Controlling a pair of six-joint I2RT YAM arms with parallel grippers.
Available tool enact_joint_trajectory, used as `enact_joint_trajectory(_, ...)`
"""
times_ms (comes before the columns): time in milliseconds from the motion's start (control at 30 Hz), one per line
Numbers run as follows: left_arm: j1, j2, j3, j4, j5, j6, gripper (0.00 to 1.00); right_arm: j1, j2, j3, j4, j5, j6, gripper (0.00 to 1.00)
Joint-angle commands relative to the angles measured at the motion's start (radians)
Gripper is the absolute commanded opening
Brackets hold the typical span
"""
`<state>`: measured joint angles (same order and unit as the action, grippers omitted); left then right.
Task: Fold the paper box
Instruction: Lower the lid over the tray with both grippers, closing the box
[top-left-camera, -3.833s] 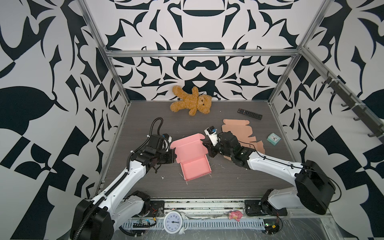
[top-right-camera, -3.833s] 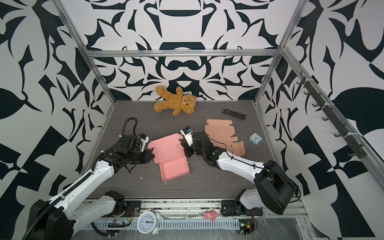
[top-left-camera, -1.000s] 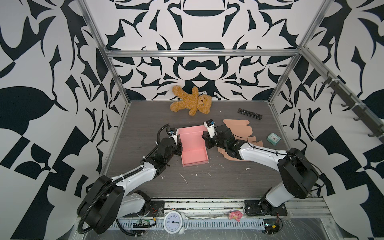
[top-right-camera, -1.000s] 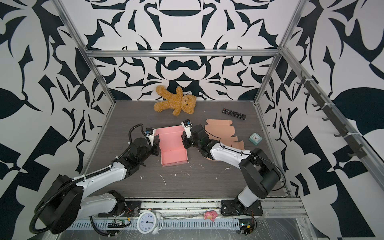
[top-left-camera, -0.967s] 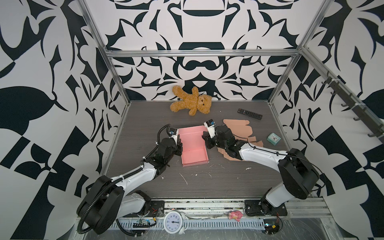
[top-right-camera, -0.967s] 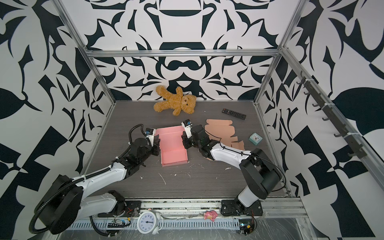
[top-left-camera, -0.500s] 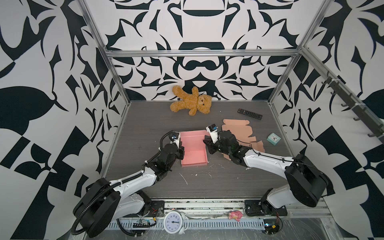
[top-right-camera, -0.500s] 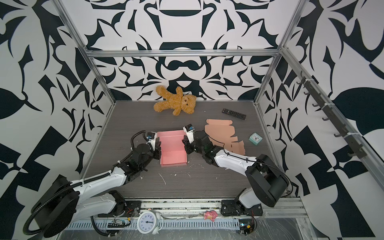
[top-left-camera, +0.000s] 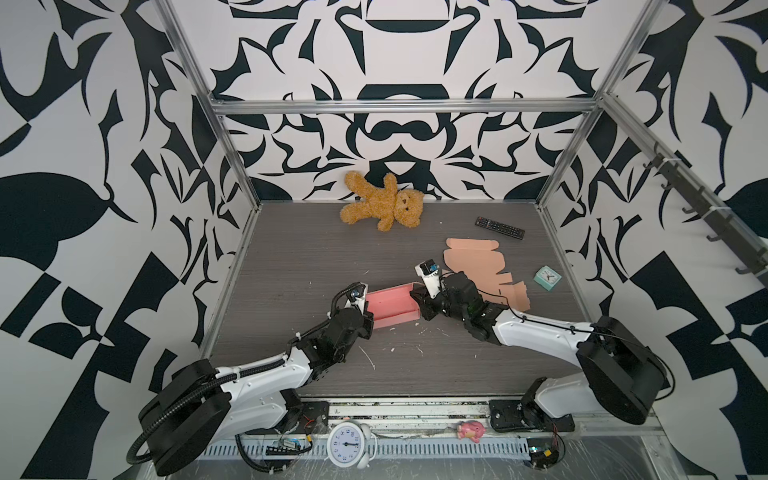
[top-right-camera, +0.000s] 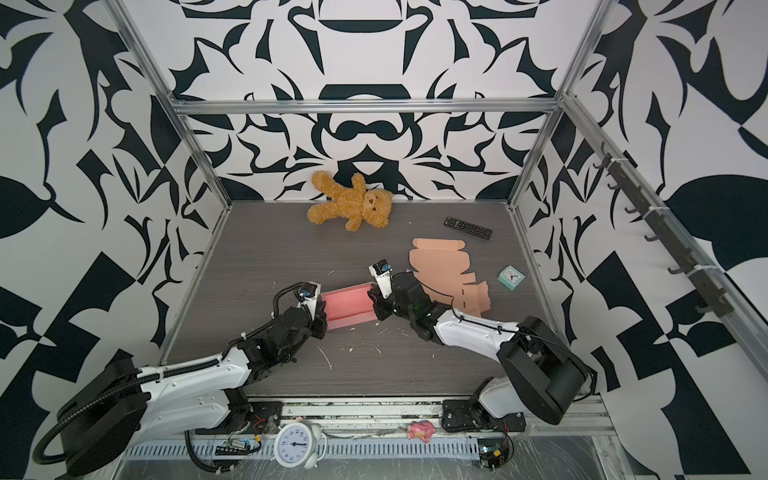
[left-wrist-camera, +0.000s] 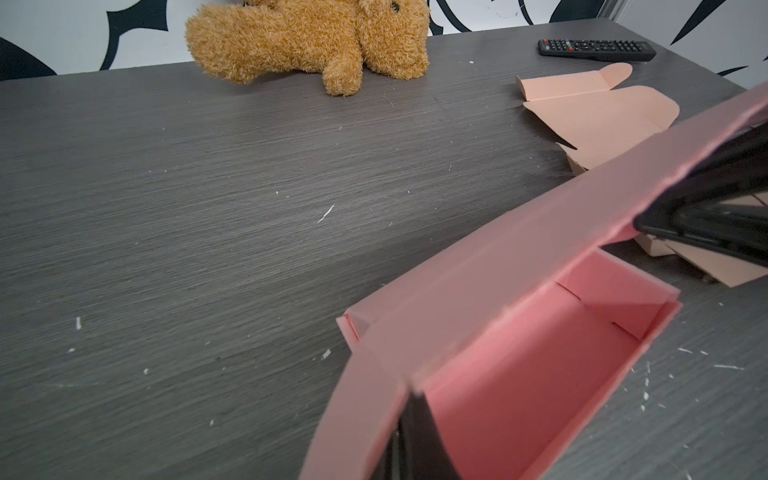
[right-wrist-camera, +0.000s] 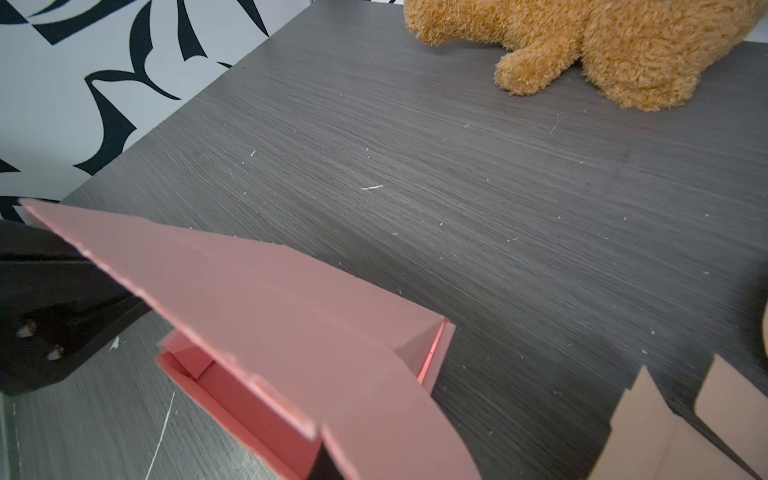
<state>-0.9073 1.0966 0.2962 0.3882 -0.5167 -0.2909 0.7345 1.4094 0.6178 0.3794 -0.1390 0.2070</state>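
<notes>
The pink paper box (top-left-camera: 390, 309) (top-right-camera: 347, 309) lies mid-table between both arms, its lid tilted partway over the open tray. My left gripper (top-left-camera: 368, 320) (top-right-camera: 322, 318) is shut on the lid's left end; in the left wrist view a dark finger (left-wrist-camera: 419, 432) shows under the pink flap (left-wrist-camera: 498, 257). My right gripper (top-left-camera: 417, 303) (top-right-camera: 374, 303) is shut on the lid's right end. In the right wrist view the lid (right-wrist-camera: 291, 311) covers most of the tray, and its own fingertips are nearly hidden below it.
A flat tan cardboard blank (top-left-camera: 473, 257) lies just behind the right arm. A teddy bear (top-left-camera: 382, 203) and a remote (top-left-camera: 500, 227) are at the back, a small teal clock (top-left-camera: 547, 277) at the right. Paper scraps dot the dark table (top-left-camera: 291, 257).
Both grippers have drawn the lid's far edge toward the table's front, so the lid has swung from lying open to tilting over the tray.
</notes>
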Motion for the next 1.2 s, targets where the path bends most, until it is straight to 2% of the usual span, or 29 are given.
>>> enact_joint_trajectory(0, -0.032, -0.026, -0.025, -0.009, -0.023, -0.039, 0.09, 0.017, -0.036, -0.018, 0.064, -0.044, -0.007, 0.13)
enact_joint_trajectory(433, -0.081, 0.009, -0.038, -0.007, -0.071, -0.072, 0.1, 0.028, -0.056, -0.091, 0.101, -0.023, 0.0, 0.16)
enact_joint_trajectory(833, -0.104, -0.01, -0.054, -0.032, -0.079, -0.096, 0.12, 0.03, -0.105, -0.142, 0.088, -0.004, 0.014, 0.32)
enact_joint_trajectory(967, -0.115, -0.047, -0.048, -0.075, -0.075, -0.105, 0.23, 0.027, -0.128, -0.155, 0.073, 0.01, 0.02, 0.38)
enact_joint_trajectory(1167, -0.116, -0.143, -0.05, -0.165, -0.033, -0.154, 0.55, 0.029, -0.211, -0.173, 0.001, 0.027, 0.032, 0.47)
